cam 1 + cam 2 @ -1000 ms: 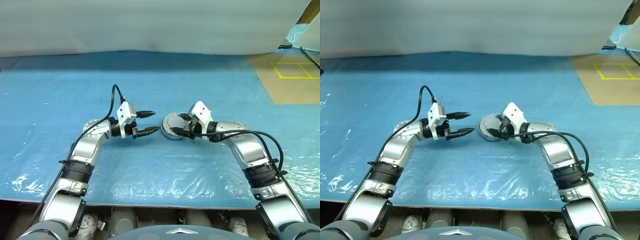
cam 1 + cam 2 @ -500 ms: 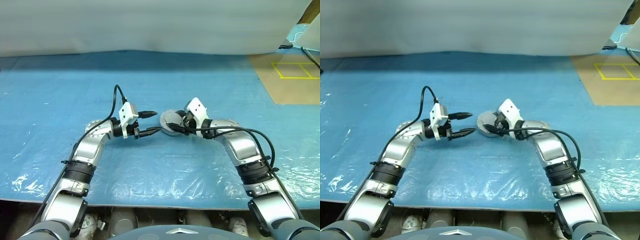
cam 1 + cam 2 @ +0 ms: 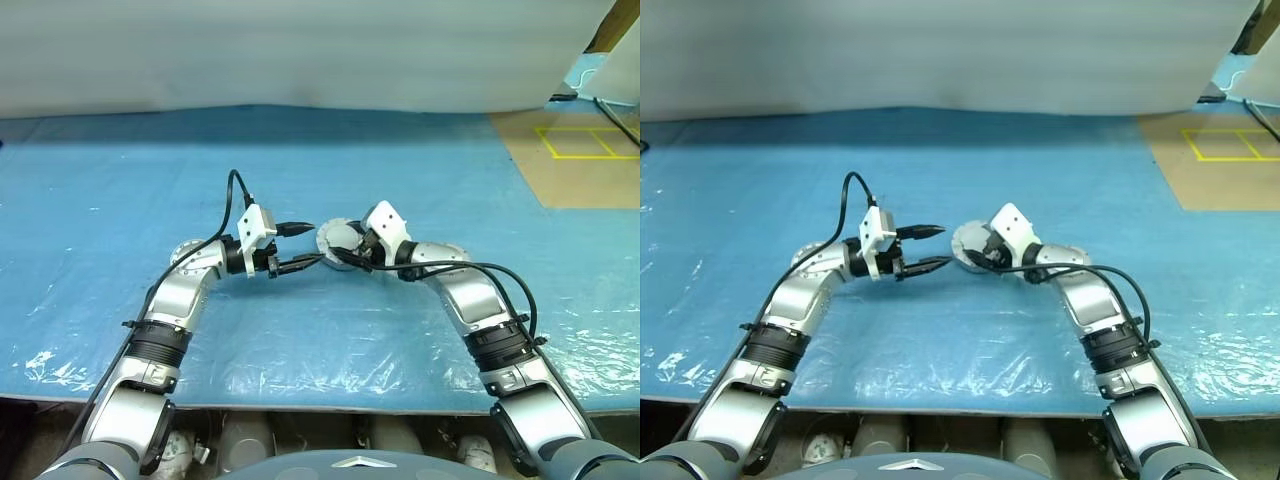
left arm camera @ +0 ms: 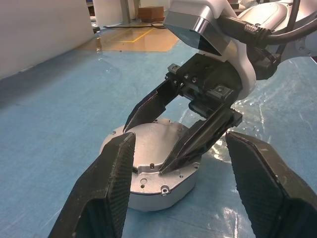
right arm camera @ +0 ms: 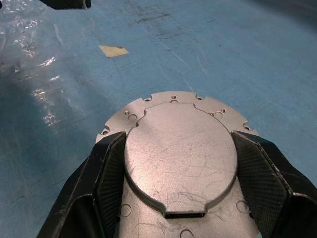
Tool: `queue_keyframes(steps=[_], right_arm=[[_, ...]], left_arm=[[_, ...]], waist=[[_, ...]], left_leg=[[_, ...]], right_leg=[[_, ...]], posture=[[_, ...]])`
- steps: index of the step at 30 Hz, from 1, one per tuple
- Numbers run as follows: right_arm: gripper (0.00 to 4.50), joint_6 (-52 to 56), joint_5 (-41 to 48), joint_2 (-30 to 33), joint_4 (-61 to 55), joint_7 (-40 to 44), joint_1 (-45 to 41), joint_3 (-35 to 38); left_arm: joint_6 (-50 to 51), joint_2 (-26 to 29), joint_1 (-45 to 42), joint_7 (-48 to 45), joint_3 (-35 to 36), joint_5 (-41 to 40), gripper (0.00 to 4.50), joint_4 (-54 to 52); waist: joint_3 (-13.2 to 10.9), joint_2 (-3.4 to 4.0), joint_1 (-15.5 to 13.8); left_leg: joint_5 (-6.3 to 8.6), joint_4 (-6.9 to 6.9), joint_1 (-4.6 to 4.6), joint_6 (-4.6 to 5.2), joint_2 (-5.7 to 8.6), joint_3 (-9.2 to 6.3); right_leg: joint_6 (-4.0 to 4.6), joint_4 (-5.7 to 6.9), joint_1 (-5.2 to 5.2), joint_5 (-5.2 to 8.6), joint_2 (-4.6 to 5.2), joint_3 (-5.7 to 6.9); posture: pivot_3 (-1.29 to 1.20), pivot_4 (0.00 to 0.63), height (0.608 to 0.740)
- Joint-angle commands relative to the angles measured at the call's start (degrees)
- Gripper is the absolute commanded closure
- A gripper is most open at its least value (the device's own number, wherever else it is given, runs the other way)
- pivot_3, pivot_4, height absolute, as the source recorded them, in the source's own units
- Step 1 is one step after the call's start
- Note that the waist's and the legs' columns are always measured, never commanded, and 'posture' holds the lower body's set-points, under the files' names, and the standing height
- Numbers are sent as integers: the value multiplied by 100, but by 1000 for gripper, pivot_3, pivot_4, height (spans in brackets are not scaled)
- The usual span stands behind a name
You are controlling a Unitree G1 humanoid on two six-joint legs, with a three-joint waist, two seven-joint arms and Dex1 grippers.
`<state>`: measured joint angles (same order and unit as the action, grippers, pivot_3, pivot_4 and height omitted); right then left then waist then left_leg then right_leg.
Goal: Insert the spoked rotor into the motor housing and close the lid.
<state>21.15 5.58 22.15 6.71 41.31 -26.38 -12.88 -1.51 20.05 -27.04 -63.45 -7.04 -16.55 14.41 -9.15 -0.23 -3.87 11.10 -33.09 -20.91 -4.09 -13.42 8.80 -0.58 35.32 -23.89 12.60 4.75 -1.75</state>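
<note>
The motor housing (image 3: 335, 238) is a round silver-grey can resting on the blue mat between my two hands, with a flat silver lid (image 5: 178, 153) lying on top of it. My right gripper (image 3: 338, 250) reaches in from the right and is shut on the housing, one black finger (image 5: 106, 183) against each side of its rim. My left gripper (image 3: 316, 243) points at the housing from the left, a short gap away, open and holding nothing. The spoked rotor is hidden.
A blue mat (image 3: 320, 340) under clear plastic film covers the work surface. A white sheet hangs behind it. A brown floor patch (image 3: 590, 170) with yellow tape lines lies at the far right. A small tan scrap (image 5: 113, 50) lies on the mat beyond the housing.
My right arm has drawn its elbow inward, and the housing in its gripper now sits slightly farther from me and nearer the left gripper. The left arm has stayed still.
</note>
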Motion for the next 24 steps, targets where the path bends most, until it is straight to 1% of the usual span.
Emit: queue_keyframes(steps=[1, 2, 4, 9, 14, 17, 19, 20, 22, 24], right_arm=[[1545, 625, 186, 166, 243, 252, 274, 87], [1545, 774, 346, 178, 154, 368, 288, 159], [1545, 842, 363, 208, 127, 403, 274, 167], [1545, 742, 154, 144, 251, 339, 270, -21], [1545, 627, -343, 148, 615, 16, 254, -362], [1545, 691, -650, 269, 907, -60, 291, -641], [1545, 790, -604, 240, 960, -140, 281, -547], [1545, 875, -505, 213, 919, -129, 274, -466], [1545, 1055, -289, 187, 748, -57, 269, -312], [1545, 1125, -258, 211, 666, -39, 271, -278]], left_arm=[[-90, 40, -61, -6, 31, -10, 1469, -168], [-90, 43, -65, -10, 32, -10, 1469, -165], [-98, 29, -93, -4, 20, 1, 1469, -140], [-89, -9, -118, 16, 4, 1, 1469, -147], [-84, -6, -108, 29, 13, 11, 1469, -151], [-116, -22, -119, 78, 1, 68, 1469, -83], [-312, 2, -160, 226, -119, 397, 1469, 138], [-442, 17, -183, 306, -184, 584, 1469, 271], [-578, -36, -207, 411, -192, 689, 1469, 454], [-592, -103, -245, 500, -164, 693, 1469, 563]], waist=[[0, 0, -8], [0, 1, -20], [1, 1, -31], [16, -20, -13], [29, -28, -7], [43, -29, -6], [67, -40, -9], [81, -51, -11], [89, -47, -15], [94, -49, -17]], left_leg=[[0, 0, -1, 0, 0, 0], [0, 0, -3, 0, 0, 0], [0, 0, -14, 0, -1, 0], [0, 15, -24, -1, -1, 0], [0, 24, -9, -2, -4, 0], [1, 26, 27, -2, -2, 1], [4, 48, 83, 0, 6, 3], [10, 67, 100, 10, 19, 3], [17, 100, 111, 23, 53, 2], [17, 99, 102, 24, 59, -1]], right_leg=[[0, -1, 0, 0, 0, 0], [0, -2, 0, 0, 0, 1], [0, -16, -2, 1, 0, 5], [-1, -46, -1, -1, -3, 9], [-1, -48, 4, 0, -5, 8], [-1, -51, 42, 1, -2, 7], [-10, -60, 87, 8, 8, 5], [-50, -62, 99, 32, 31, 7], [-54, -64, 97, 34, 48, 3], [-55, -64, 94, 34, 51, 1]], posture=[[0, 150, 740], [0, 150, 740], [0, 150, 740], [0, 150, 740], [0, 150, 740], [0, 150, 740], [0, 150, 740], [0, 150, 740], [0, 150, 740], [0, 150, 740]])
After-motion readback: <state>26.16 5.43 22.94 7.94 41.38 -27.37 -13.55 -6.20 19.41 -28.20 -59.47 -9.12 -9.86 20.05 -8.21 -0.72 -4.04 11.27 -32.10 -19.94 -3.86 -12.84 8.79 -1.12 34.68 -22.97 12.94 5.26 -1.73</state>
